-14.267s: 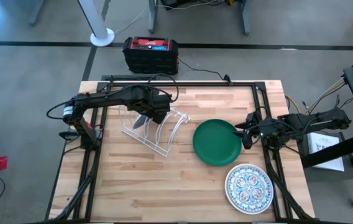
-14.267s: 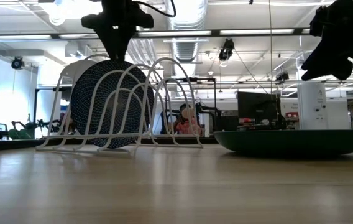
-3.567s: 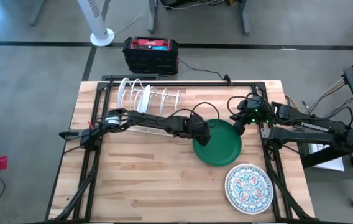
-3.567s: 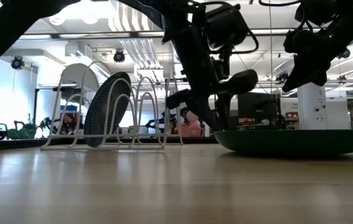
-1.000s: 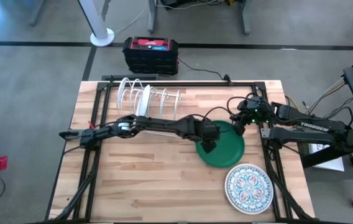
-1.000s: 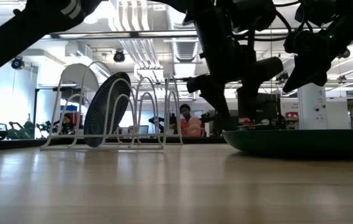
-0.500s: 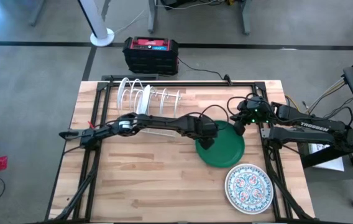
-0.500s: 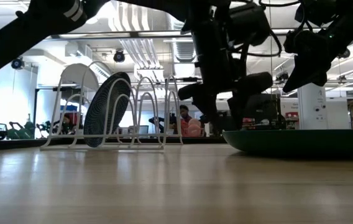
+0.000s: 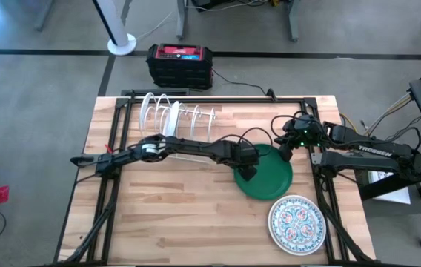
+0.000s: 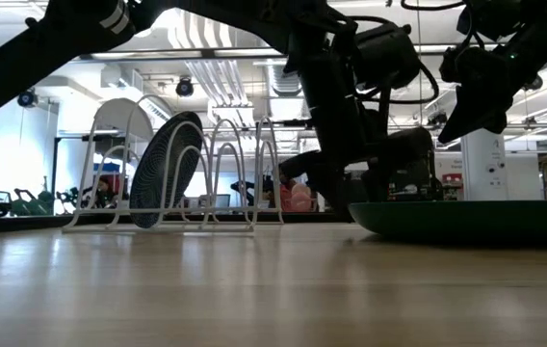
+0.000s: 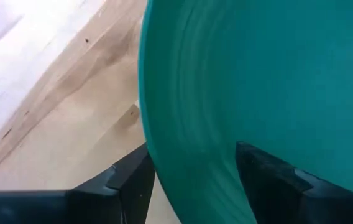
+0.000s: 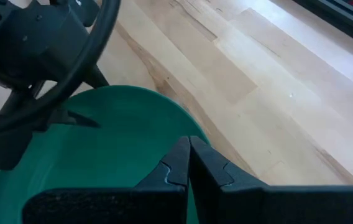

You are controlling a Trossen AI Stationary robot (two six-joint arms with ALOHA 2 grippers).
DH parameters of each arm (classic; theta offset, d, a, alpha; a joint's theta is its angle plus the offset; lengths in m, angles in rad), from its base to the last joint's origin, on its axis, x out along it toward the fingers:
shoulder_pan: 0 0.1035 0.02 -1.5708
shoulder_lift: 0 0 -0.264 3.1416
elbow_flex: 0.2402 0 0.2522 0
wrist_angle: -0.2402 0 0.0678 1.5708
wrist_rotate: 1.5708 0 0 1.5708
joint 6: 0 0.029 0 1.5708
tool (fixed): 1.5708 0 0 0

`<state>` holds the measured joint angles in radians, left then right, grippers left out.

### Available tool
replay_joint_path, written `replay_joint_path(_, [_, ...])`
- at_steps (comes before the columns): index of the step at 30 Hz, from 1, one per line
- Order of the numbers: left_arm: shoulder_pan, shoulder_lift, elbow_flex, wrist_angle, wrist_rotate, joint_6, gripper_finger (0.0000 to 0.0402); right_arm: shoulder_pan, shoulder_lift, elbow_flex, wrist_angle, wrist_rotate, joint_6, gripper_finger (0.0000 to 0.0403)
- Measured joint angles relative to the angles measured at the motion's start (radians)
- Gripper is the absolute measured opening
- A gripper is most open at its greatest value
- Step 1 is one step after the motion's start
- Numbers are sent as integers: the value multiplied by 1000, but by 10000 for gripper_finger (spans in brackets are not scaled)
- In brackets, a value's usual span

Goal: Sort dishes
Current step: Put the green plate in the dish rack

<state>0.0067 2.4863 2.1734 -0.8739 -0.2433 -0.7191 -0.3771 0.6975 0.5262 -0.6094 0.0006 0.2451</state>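
A green plate (image 9: 271, 176) lies flat on the table at right of centre. My left gripper (image 9: 246, 172) is at its left rim (image 11: 164, 137), open, with one finger (image 11: 133, 180) outside the rim and the other (image 11: 270, 180) over the plate's inside. My right gripper (image 9: 283, 154) hangs shut above the plate's far right part, clear of it in the low view. A dark blue plate (image 10: 166, 169) stands on edge in the white wire rack (image 9: 188, 119). A floral plate (image 9: 296, 224) lies flat at the near right. My left gripper comes at the green plate's left rim (image 11: 158, 155) slanting down from the table's left, a finger on either side of it. I cannot tell whether the fingers touch the rim. The plate lies flat on the table.
The rack stands at the far left of the table, behind my left arm. A black and red box (image 9: 180, 64) sits on the floor beyond the far edge. Bare wood (image 9: 173, 215) fills the near left.
My left gripper has sunk toward the green plate's left rim and rolled a little. The plate has shifted slightly to the right.
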Motion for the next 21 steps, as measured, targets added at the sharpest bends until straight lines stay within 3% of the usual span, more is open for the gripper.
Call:
replay_joint_path(6, [0,0,-15,2,0,-1,163,0,0,0,0,0,0,0])
replay_joint_path(14, [2,-5,-30,32,-4,-17,20,0,0,0,0,0,0,0])
replay_joint_path(21, [-5,-1,104,-39,-51,35,7,0,0,0,1,0,-1,0])
